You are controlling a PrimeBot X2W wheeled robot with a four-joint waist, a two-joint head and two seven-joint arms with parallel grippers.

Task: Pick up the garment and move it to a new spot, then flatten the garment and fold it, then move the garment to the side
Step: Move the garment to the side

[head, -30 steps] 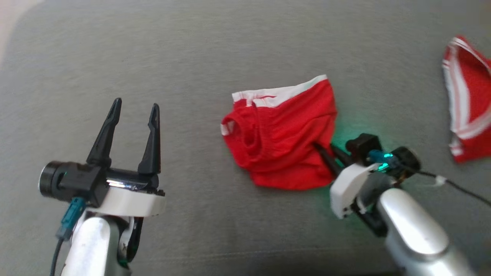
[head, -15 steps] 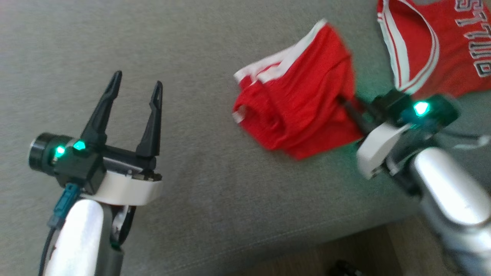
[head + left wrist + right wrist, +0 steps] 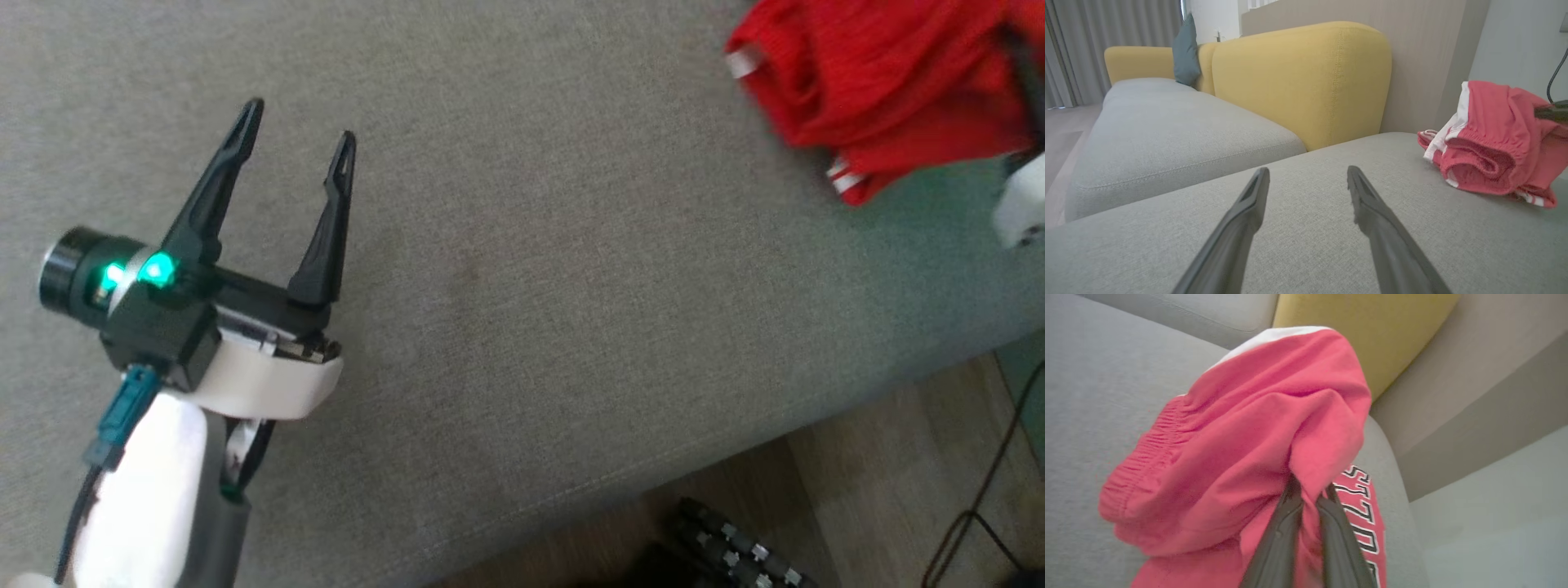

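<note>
On the grey sofa cushion [image 3: 522, 286], far right, we keep our right gripper [image 3: 1308, 498] clamped on a fold of the red shorts [image 3: 882, 82], seemingly to shift them aside, over a lettered jersey [image 3: 1359, 506], while our left gripper [image 3: 300, 120] hangs open and empty near left.

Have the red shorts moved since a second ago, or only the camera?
Yes. The right pincer, shut on the red shorts, has carried them rightward over the lettered jersey, which lay apart from them before.
</note>
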